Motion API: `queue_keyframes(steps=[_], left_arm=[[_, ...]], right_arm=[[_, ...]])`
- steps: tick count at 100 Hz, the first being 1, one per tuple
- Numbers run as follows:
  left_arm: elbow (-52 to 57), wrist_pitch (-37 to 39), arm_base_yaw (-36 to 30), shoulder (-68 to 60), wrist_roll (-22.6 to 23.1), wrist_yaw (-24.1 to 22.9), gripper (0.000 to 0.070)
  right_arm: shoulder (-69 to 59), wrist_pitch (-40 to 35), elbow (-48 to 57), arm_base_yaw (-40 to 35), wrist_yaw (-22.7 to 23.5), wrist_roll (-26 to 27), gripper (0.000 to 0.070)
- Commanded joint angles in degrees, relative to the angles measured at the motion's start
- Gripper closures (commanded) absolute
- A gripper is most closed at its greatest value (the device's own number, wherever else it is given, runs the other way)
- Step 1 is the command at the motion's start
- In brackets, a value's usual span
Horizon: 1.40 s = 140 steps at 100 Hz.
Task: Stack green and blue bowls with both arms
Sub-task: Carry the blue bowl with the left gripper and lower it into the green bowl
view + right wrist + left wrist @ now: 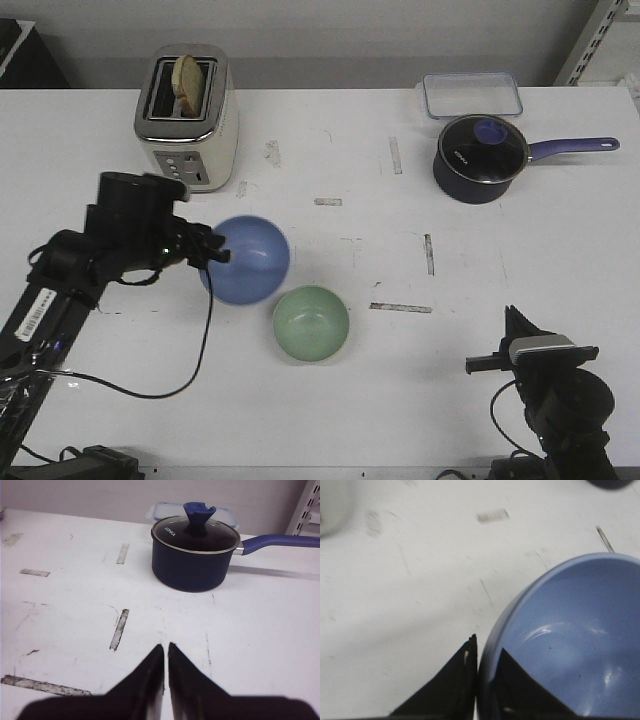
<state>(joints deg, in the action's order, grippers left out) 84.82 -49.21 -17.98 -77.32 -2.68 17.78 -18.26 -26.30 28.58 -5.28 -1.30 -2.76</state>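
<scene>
Left black pointed gripper is clamped on the near-left rim of the light periwinkle-blue glossy round bowl. Left wrist view confirms: one finger outside the wall, the other inside, rim pinched between them. The blue bowl looks tilted, opening facing partly toward the front camera; whether its base touches the table cannot be told.

Pale mint-green glossy round bowl sits upright on the white table, just in front and to the right of the blue one. In the front view a narrow gap shows between their rims.

Right black gripper is clenched on nothing, tips nearly touching with only a thin slit between them. The right arm is low at the near-right corner of the table, well apart from both bowls, pointing forward toward the dark blue lidded saucepan with purple handle.

Saucepan stands at the far right, just in front of a clear plastic lidded container. Cream and chrome toaster with a slice of bread in a slot sits far left, behind the left arm. Worn tape marks scattered across the tabletop.
</scene>
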Motion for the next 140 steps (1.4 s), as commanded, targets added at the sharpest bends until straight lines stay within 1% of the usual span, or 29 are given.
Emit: queue_keyframes(steps=[1, 15, 25, 33, 40, 62, 100, 111, 115, 120, 121, 122, 123, 126, 129, 140], left_arm=[[0.7, -1.5, -4.0, -1.6, -0.5, 0.2, 0.07], [0.6, -2.1, -10.9, -5.1, 0.1, 0.0, 0.07], [0.6, -1.6, -13.9, -8.5, 0.7, -0.5, 0.07], [0.6, -1.6, -15.5, -11.6, 1.0, -2.0, 0.07], [0.6, -1.8, -16.1, -14.0, 2.0, -3.0, 0.07], [0.6, -1.7, -16.2, -19.3, 2.0, -3.0, 0.07], [0.6, 1.0, -16.4, -19.8, 1.7, -3.0, 0.07], [0.6, 1.0, -16.8, -19.8, 1.7, -3.0, 0.069], [0.6, 1.1, -16.9, -19.8, 1.7, -3.0, 0.0659], [0.6, 1.4, -17.0, -19.8, 1.6, -2.9, 0.0578], [0.6, 1.4, -17.0, -19.8, 1.6, -2.9, 0.0552], [0.6, 1.4, -17.0, -19.8, 1.6, -2.9, 0.0543], [0.6, 1.5, -17.1, -19.8, 1.6, -2.9, 0.0516], [0.6, 1.4, -17.2, -19.8, 1.6, -2.9, 0.0472], [0.6, 1.3, -17.2, -19.8, 1.6, -2.9, 0.0413], [0.6, 1.2, -17.3, -19.8, 1.6, -2.9, 0.028]], right_arm=[[-0.3, 0.5, 0.3, -0.1, 0.0, 0.5, 0.07], [-0.6, 0.5, 0.3, -0.1, 0.0, 0.5, 0.07], [-0.6, 0.5, 0.3, -0.1, 0.0, 0.5, 0.07], [-0.6, 0.5, 0.3, -0.1, 0.0, 0.5, 0.07], [-0.6, 0.5, 0.3, -0.1, 0.0, 0.5, 0.07], [-0.6, 0.5, 0.3, -0.1, 0.0, 0.5, 0.07], [-0.6, 0.5, 0.3, -0.1, 0.0, 0.5, 0.07], [-0.6, 0.5, 0.3, -0.1, 0.0, 0.5, 0.07], [-0.6, 0.5, 0.3, -0.1, 0.0, 0.5, 0.07], [-0.6, 0.5, 0.3, -0.1, 0.0, 0.5, 0.07], [-0.6, 0.5, 0.3, -0.1, 0.0, 0.5, 0.07], [-0.6, 0.5, 0.3, -0.1, 0.0, 0.5, 0.07], [-0.6, 0.5, 0.3, -0.1, 0.0, 0.5, 0.07], [-0.6, 0.5, 0.3, -0.1, 0.0, 0.5, 0.07], [-0.6, 0.5, 0.3, -0.1, 0.0, 0.4, 0.07], [-0.6, 0.5, 0.3, -0.1, 0.0, 0.4, 0.07]])
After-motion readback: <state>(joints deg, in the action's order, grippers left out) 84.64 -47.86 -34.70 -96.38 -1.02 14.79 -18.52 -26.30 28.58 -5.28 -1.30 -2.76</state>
